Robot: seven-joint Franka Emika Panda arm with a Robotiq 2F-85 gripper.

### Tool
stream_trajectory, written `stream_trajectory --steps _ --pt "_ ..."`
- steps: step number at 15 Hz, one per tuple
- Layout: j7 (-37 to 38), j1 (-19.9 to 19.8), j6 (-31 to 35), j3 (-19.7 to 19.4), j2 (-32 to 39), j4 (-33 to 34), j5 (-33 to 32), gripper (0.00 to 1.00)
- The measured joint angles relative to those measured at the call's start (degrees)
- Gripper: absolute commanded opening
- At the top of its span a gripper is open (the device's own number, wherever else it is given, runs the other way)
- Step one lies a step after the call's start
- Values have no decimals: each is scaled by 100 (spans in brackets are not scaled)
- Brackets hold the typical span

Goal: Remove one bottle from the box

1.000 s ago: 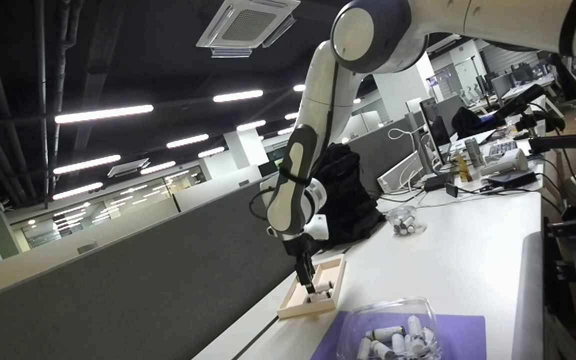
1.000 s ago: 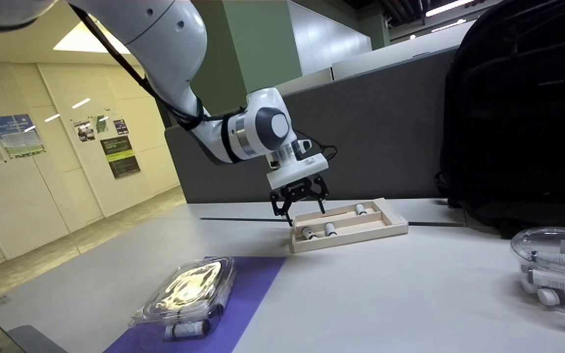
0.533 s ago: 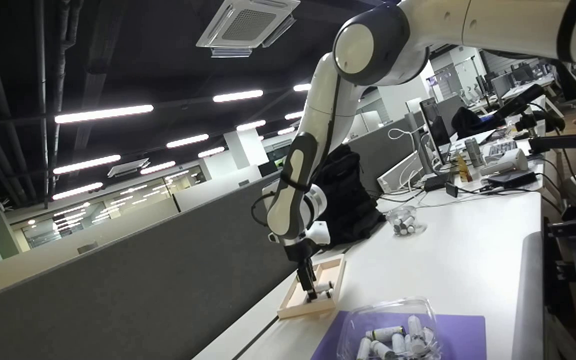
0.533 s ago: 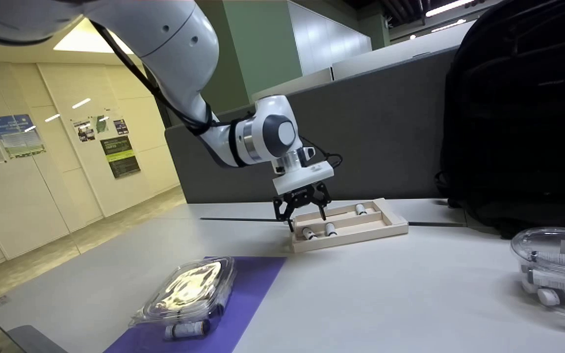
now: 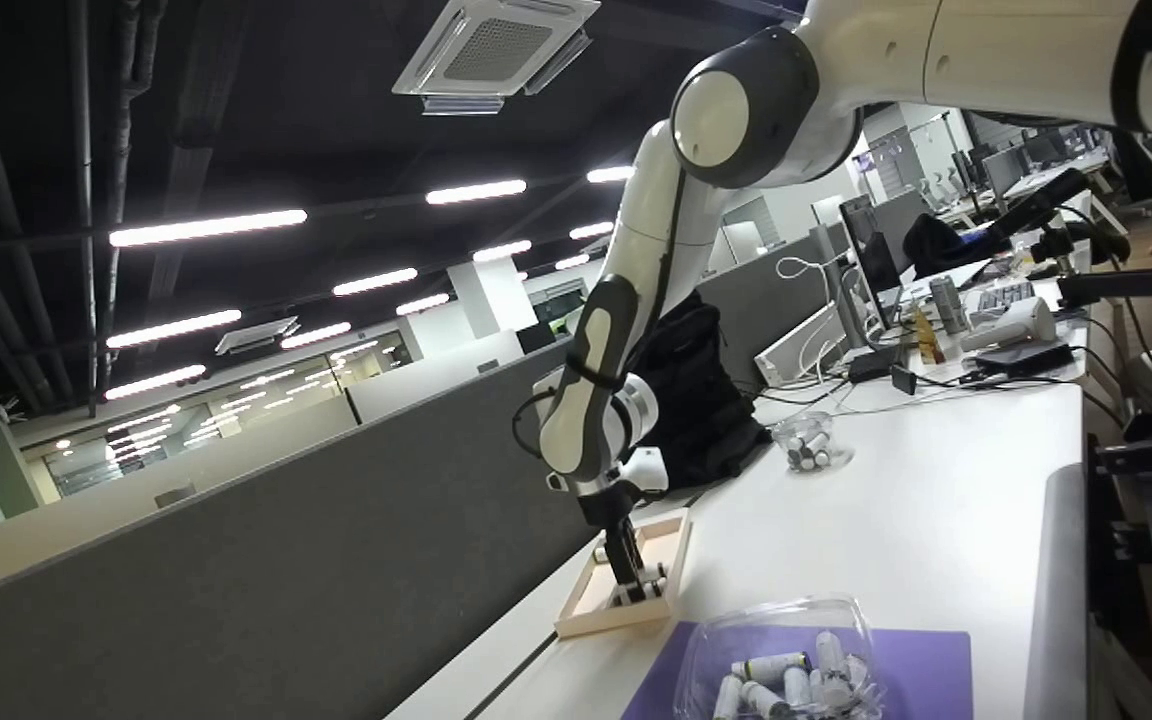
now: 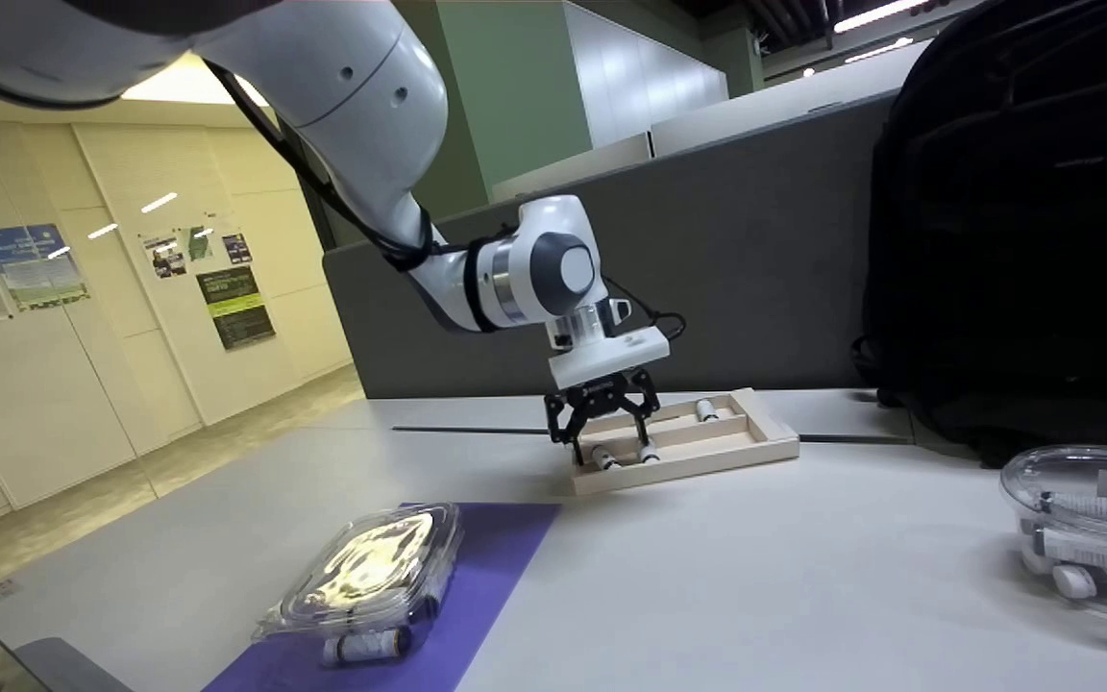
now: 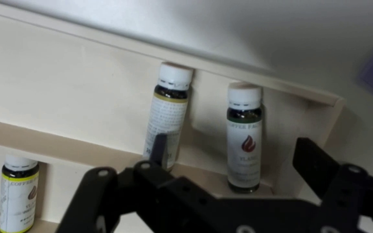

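Note:
A wooden tray (image 5: 616,620) with a divider shows in both exterior views (image 6: 707,469) and in the wrist view (image 7: 60,142). In the wrist view, a green-banded bottle (image 7: 244,142) and a gold-banded bottle (image 7: 170,110) lie side by side in one compartment. A yellow-banded bottle (image 7: 18,197) lies in the other compartment. My gripper (image 6: 611,450) is open and low over the tray. In the wrist view its fingers (image 7: 231,142) stand either side of the green-banded bottle, apart from it; the left fingertip overlaps the gold-banded bottle. No purple box with walls is in view.
A flat purple sheet (image 5: 921,665) carries a clear container (image 6: 371,567) of several bottles. A round clear tub (image 6: 1092,538) with bottles stands on the white table. A black backpack (image 5: 701,390) and a grey partition (image 6: 736,259) stand behind the tray.
My gripper has moved down towards the tray in both exterior views, and slightly right. Its fingers are now at the bottles' height, still open. The bottles have not visibly moved.

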Motion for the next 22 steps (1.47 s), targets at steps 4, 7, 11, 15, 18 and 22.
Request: stream_trajectory --steps 4,7,11,15,18,22 --pt "-77 14 -17 17 69 101 0 100" --pt "-133 33 -17 33 96 145 -2 100" --pt "-234 53 -15 37 103 157 -5 66" --pt "-378 88 -14 68 103 167 -6 38" --pt "-461 129 -16 69 114 167 -8 19" --pt "-544 150 -18 69 131 167 -8 7"
